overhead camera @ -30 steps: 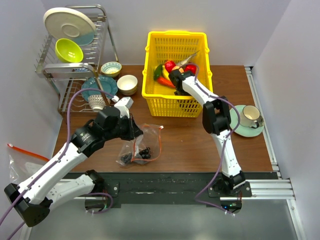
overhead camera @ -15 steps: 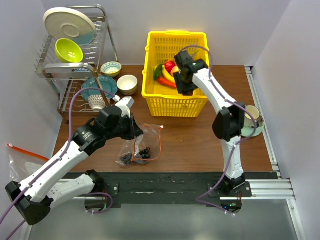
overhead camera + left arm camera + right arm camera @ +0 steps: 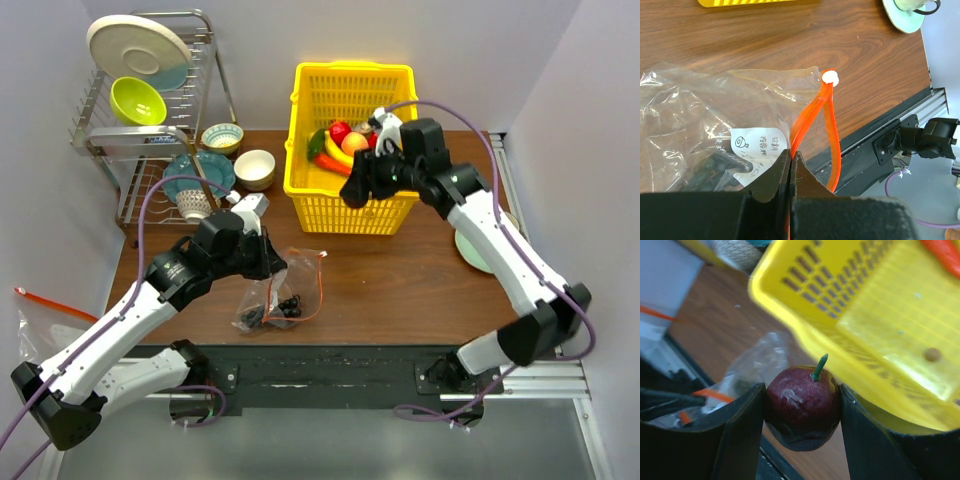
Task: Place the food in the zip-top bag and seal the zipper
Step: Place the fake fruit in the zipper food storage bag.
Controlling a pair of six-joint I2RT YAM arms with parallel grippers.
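The right gripper (image 3: 353, 192) grips a dark red apple (image 3: 801, 407), its jaws parted just to the fruit's width. In the overhead view it hangs at the near wall of the yellow basket (image 3: 352, 67), around the middle of the frame. The zip-top bag (image 3: 290, 285) lies on the table (image 3: 400, 290), down and to the left of that hand and well apart from it, so the carry probably runs toward the lower left. The left gripper (image 3: 791, 156) is the nearer one, pinched tight on the zipper (image 3: 812, 107), seemingly to hold the mouth up.

The left wrist view shows the strip's line: it runs from the fingers up and right to a white end piece (image 3: 830, 77), where a second orange band drops away, so the mouth looks parted. The right wrist view shows the apple's green stem pointing up and the bag blurred at lower left. Only the overhead view shows most of the rest of the food (image 3: 340, 145) in the basket.
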